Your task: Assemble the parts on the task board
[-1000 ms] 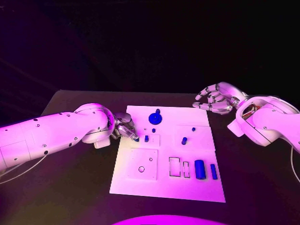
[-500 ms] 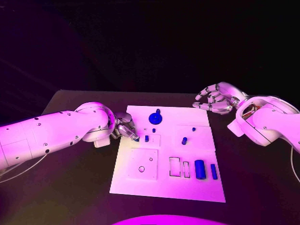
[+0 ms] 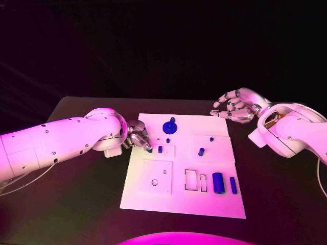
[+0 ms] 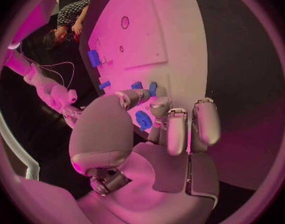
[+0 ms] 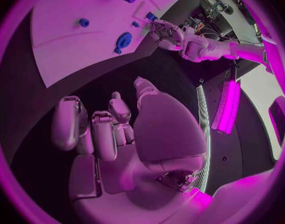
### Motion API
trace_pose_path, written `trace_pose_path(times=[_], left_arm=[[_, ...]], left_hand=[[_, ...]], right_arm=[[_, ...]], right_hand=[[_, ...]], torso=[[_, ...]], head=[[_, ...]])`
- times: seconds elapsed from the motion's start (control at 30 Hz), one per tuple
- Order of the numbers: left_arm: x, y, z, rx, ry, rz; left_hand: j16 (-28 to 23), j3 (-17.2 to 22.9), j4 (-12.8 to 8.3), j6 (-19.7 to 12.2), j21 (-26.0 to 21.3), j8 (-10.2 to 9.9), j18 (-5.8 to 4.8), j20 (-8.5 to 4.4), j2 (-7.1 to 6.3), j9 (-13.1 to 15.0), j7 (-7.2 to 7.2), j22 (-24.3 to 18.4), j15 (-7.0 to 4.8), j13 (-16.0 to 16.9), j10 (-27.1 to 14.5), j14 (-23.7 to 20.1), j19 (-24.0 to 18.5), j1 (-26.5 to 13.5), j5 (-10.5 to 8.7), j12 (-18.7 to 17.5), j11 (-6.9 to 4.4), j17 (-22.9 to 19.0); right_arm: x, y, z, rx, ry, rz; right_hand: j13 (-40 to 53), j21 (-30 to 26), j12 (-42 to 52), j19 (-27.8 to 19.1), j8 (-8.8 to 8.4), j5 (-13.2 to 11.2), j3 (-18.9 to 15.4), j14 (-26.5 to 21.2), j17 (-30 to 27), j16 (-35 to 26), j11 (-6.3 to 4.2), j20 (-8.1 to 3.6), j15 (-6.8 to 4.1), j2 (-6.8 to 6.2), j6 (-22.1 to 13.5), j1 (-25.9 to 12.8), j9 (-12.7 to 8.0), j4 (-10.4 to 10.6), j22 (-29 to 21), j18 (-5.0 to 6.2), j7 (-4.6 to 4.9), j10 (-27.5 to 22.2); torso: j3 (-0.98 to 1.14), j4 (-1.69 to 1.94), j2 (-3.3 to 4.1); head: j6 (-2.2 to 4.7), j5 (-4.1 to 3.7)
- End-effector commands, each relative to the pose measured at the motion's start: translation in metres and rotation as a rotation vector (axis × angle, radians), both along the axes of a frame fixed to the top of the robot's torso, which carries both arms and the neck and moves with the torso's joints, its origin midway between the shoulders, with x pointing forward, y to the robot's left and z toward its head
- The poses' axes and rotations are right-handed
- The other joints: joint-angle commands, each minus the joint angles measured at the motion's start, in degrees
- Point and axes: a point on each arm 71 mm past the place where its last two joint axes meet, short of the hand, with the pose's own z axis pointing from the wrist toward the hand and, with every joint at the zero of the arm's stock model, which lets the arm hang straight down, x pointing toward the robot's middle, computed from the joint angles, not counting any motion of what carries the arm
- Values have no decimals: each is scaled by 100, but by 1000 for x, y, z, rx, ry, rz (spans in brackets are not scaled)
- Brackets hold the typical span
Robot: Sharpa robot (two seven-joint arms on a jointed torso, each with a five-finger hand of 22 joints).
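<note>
The left hand (image 3: 138, 139) hovers at the task board's (image 3: 184, 204) left edge, fingers curled together over a small blue part (image 3: 160, 149); whether it holds anything cannot be told. The right hand (image 3: 235, 107) hangs off the board's far right corner, fingers curled in on nothing.

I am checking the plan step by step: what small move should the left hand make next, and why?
Probably open the left hand, so its fingers let go of the small blue part at the left edge of the task board. The fingertips are at that part, but the grip is unclear.
</note>
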Motion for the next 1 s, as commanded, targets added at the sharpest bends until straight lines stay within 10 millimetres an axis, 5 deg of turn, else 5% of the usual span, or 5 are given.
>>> trace_pose_path(times=[0.03,1.0], left_arm=[[-4,-3,-9,40,72,-28],[3,-9,-8,22,44,5]], left_hand=[[25,996,-1016,66,18,-23,-101,-5,-2,10,-45,5,-37,8,47,427,20,29,34,-2,-4,864],[72,739,-765,182,32,130,-125,-47,-25,173,-185,95,-116,170,305,454,91,-401,133,105,-109,951]], right_arm=[[-1,2,0,-6,-2,17],[-1,3,0,-5,-4,19]], right_hand=[[3,-15,1,-35,30,27,-2,456,904,-39,6,-4,-39,13,-27,-20,-12,15,422,69,-9,-6],[-8,-24,-6,-37,33,28,-1,455,898,-43,5,-4,-39,13,-29,-22,-17,12,419,71,-9,-13]], torso=[[9,-1,-3],[-9,6,-2]], head=[[-20,9],[-44,-10]])
